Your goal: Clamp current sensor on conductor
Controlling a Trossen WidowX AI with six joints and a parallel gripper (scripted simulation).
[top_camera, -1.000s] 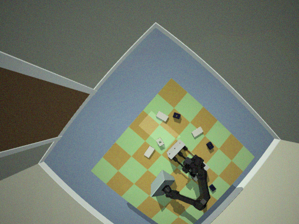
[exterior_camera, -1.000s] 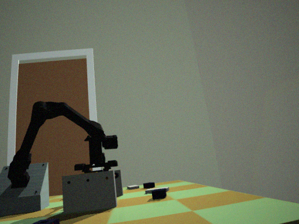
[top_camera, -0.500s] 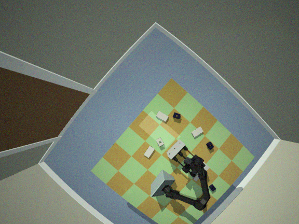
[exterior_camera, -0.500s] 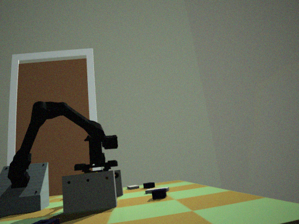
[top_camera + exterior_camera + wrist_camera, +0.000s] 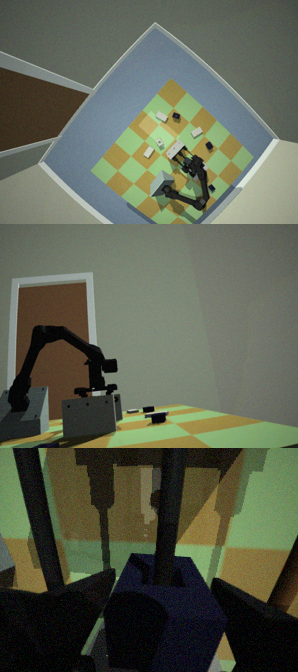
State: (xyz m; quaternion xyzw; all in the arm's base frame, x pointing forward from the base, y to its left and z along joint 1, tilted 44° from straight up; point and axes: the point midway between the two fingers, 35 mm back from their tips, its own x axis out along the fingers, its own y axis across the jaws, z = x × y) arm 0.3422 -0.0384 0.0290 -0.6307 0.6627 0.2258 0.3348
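The dark blue sensor (image 5: pixel 192 608) is round the middle one of three dark conductors (image 5: pixel 170 513). Its jaws look closed round the conductor; the latch cannot be made out. The other conductors run to its left (image 5: pixel 37 518) and right (image 5: pixel 287 578). My gripper (image 5: pixel 162 578) is open, one finger on each side of the sensor; contact cannot be told. In the exterior view the gripper (image 5: pixel 96 393) is low between two upright panels, its fingertips hidden by the near panel (image 5: pixel 89 417) (image 5: pixel 176 149). The LOAD marker and the sensor's arrow cannot be made out.
The far panel (image 5: pixel 118 406) stands behind my gripper. Several pale blocks lie on the table, one (image 5: pixel 196 132) beyond the panels and one (image 5: pixel 149 152) to their left. Dark blue blocks (image 5: pixel 176 115) (image 5: pixel 209 145) (image 5: pixel 211 187) lie apart. The arm's grey base (image 5: pixel 158 182) stands near the panels.
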